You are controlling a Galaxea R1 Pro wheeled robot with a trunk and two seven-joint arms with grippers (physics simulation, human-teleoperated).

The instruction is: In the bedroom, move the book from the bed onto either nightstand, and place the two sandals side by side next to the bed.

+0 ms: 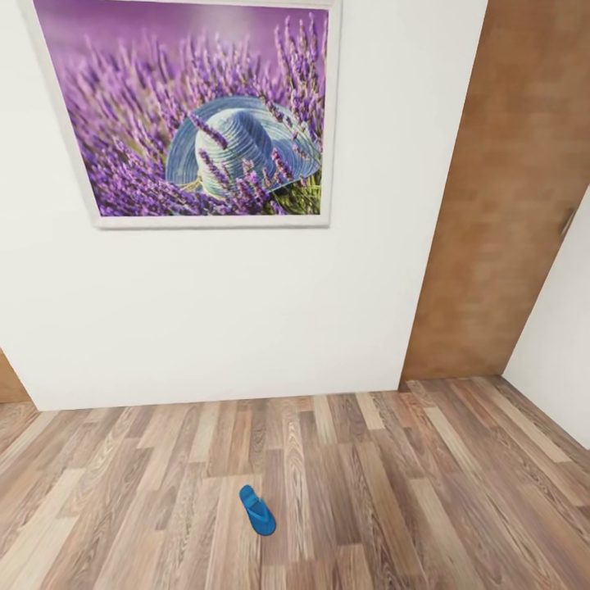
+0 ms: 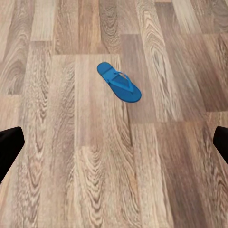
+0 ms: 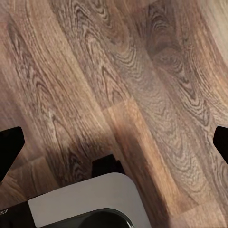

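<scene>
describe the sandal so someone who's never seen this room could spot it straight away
Find the white wall with the big framed lavender picture. On the wood-plank floor below it, a little right of the picture's middle, lies the sandal, alone and flat. It is the one bright-blue thing on brown boards, a thin flip-flop with a Y-shaped strap.

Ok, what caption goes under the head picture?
One blue sandal lies alone on the wood floor below a lavender painting.

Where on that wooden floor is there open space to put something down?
Nearly everywhere. The sandal lies alone on the floor, with bare planks on every side, back to the white wall and across to the brown door. Nothing looks crowded; in the left wrist view, planks surround the sandal too.
</scene>
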